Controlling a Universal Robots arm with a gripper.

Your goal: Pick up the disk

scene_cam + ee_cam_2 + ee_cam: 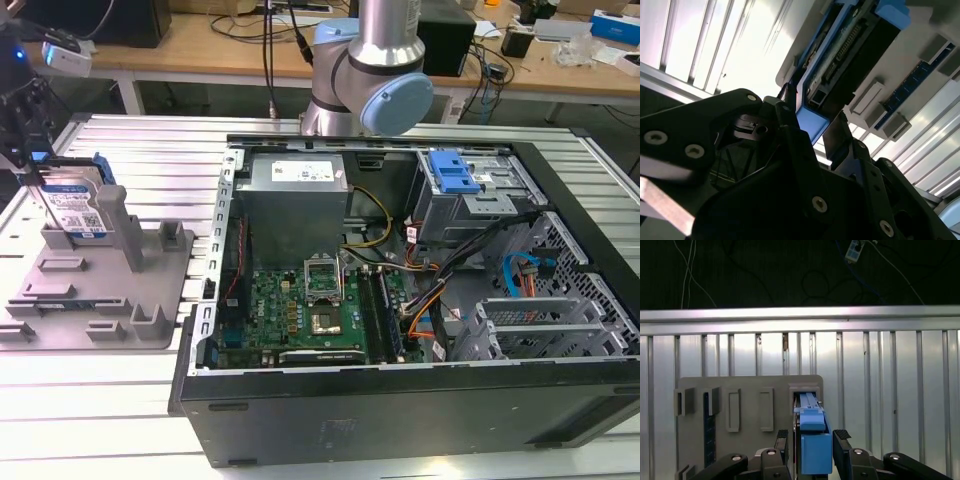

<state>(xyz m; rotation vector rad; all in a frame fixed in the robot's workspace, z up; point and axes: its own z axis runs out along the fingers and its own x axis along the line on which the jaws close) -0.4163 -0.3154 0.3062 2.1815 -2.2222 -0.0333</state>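
The gripper (811, 436) straddles the top edge of the disk (815, 452), which stands on edge in a slot of the grey fixture (740, 410). Whether it clamps the disk or merely brackets it cannot be told. A tall fixture post (115, 225) rises just beside the disk. In the exterior view the fixture sits on the slatted table (130, 140) at the exterior view's left, the open computer case (400, 400) lies beside it, and the arm (380, 40) stands behind. That view shows the disk's barcode label (80, 215), while the first wrist view shows its blue rail (810, 120) end-on.
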